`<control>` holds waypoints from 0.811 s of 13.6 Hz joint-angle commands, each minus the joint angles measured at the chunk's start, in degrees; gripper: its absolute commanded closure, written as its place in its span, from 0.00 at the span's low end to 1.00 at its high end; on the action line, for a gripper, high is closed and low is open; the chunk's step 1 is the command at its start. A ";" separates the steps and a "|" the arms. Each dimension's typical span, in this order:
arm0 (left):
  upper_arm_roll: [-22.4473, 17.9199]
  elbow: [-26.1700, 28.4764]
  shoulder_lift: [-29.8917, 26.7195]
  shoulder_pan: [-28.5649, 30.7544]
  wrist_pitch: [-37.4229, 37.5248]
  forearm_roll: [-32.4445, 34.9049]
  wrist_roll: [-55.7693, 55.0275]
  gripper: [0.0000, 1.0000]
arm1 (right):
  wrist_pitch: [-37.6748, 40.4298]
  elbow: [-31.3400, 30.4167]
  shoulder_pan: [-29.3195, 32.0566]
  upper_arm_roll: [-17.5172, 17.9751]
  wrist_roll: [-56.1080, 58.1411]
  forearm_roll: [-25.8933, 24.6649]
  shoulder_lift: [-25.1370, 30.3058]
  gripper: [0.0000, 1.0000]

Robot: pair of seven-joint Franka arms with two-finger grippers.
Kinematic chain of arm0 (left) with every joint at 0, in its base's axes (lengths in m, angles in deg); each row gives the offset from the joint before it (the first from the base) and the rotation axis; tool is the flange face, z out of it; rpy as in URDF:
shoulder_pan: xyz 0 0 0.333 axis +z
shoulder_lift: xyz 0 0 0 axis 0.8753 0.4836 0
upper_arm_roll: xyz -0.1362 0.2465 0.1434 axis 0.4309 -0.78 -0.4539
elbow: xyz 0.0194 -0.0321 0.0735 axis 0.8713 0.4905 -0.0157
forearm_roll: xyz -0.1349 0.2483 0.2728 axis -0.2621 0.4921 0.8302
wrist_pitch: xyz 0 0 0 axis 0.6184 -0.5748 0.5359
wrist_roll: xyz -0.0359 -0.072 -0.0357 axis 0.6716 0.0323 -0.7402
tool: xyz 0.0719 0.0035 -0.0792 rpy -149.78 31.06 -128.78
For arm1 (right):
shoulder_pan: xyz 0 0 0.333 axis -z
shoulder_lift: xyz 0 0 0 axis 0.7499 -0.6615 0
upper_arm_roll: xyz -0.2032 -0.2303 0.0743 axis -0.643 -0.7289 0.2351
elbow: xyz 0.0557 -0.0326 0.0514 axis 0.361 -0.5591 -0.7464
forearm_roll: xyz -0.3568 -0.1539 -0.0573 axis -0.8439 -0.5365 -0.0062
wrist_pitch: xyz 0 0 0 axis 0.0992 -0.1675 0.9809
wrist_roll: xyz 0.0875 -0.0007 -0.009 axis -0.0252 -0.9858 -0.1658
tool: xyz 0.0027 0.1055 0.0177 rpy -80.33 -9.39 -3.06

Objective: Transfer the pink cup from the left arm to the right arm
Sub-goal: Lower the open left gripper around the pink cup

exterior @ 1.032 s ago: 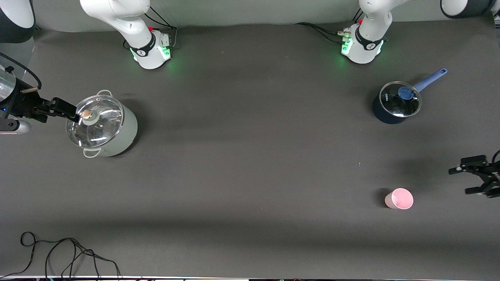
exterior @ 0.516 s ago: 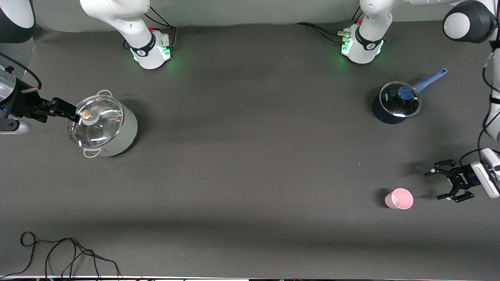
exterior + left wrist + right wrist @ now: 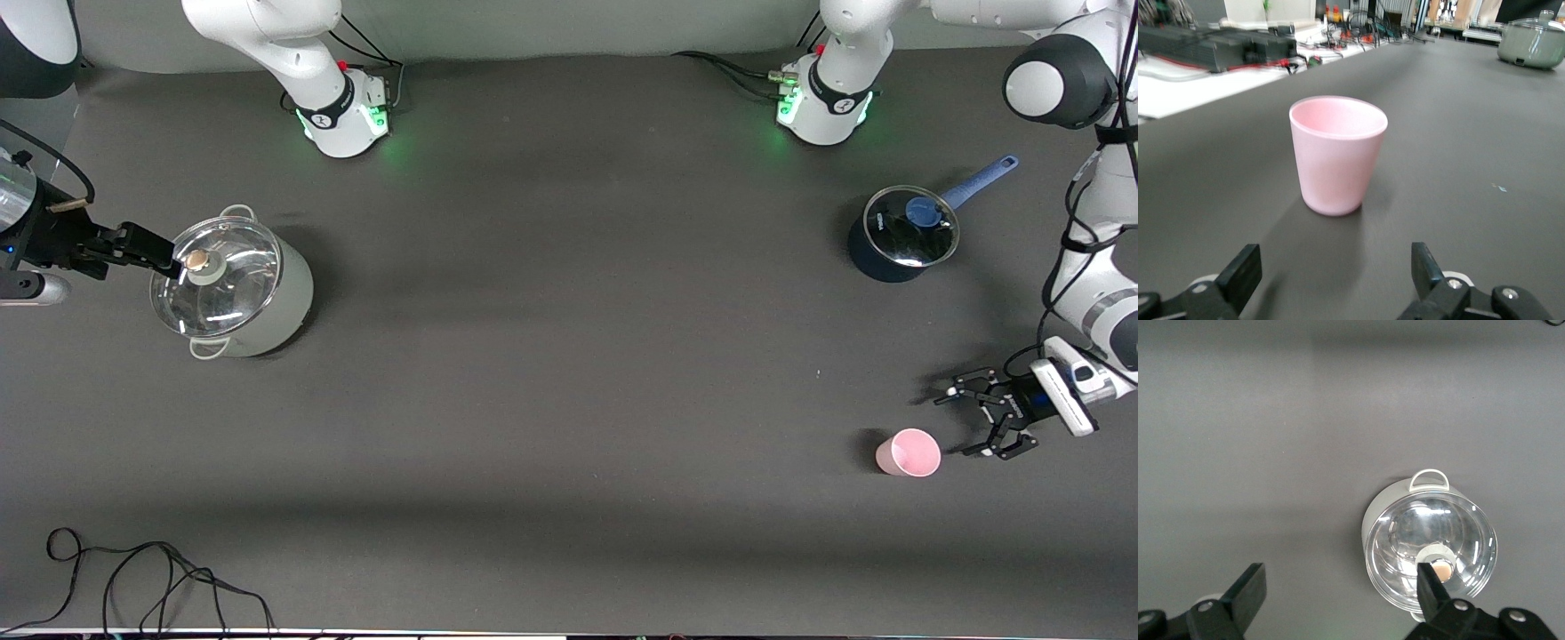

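Pink cup (image 3: 908, 452) stands upright on the dark bench (image 3: 569, 373), mouth up and nothing visible inside it, toward the left arm's end of the bench. The cup serves as landmark for all that follows. Left pincer (image 3: 967, 425) sits low just beside the cup, on the side toward the left arm's end of the bench, fingers spread wide and holding nothing; a narrow gap separates the nearer fingertip from the cup wall, no contact. In the left wrist view the cup (image 3: 1337, 154) stands ahead of the released left pincer (image 3: 1331, 273), centred between the two black fingertips (image 3: 1243, 273) but outside their span. A dark blue saucepan (image 3: 900, 235) with a glass lid and a lighter blue handle rests farther from the front camera than the cup, well apart from it. A grey-green stockpot (image 3: 236, 286) with a glass lid stands well apart from the cup, toward the right arm's end of the bench. Right pincer (image 3: 147, 251) hangs over the edge of the stockpot lid, fingers released, gripping nothing; right arm waits. The right wrist view looks down on the stockpot (image 3: 1429, 543), with the spread right pincer (image 3: 1338, 593) in frame. A loose black cable (image 3: 142, 578) lies on the bench nearer the front camera than the cup, toward the right arm's end.
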 commanded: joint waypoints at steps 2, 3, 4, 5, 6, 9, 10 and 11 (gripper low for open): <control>0.56 2.93 -0.30 0.33 0.88 -6.42 7.63 0.00 | 0.83 0.87 -0.52 -0.36 -1.13 -0.02 -0.12 0.00; 1.08 2.93 -0.04 0.42 0.88 -6.87 8.60 0.00 | 0.83 0.87 -0.52 -0.36 -1.13 -0.02 -0.12 0.00; 1.18 2.93 0.49 0.42 0.88 -7.74 9.91 0.00 | 0.83 0.87 -0.52 -0.36 -1.13 -0.02 -0.12 0.00; 1.35 3.19 1.10 0.42 0.88 -9.23 11.23 0.00 | 0.83 0.87 -0.52 -0.36 -1.13 -0.02 -0.12 0.00; 1.44 3.55 1.63 0.33 0.88 -10.20 12.72 0.00 | 0.83 0.87 -0.52 -0.36 -1.13 -0.02 -0.21 0.00; 2.23 4.69 2.07 -0.46 0.01 -11.35 13.18 0.00 | 0.83 0.87 -0.52 -0.36 -1.13 -0.02 -0.12 0.00; 2.32 5.30 2.07 -0.72 -0.17 -12.40 13.27 0.00 | 0.83 0.87 -0.52 -0.36 -1.13 -0.02 -0.12 0.00; 2.49 5.92 2.16 -1.07 -0.26 -13.63 14.05 0.00 | 0.83 0.87 -0.52 -0.36 -1.13 -0.02 -0.21 0.00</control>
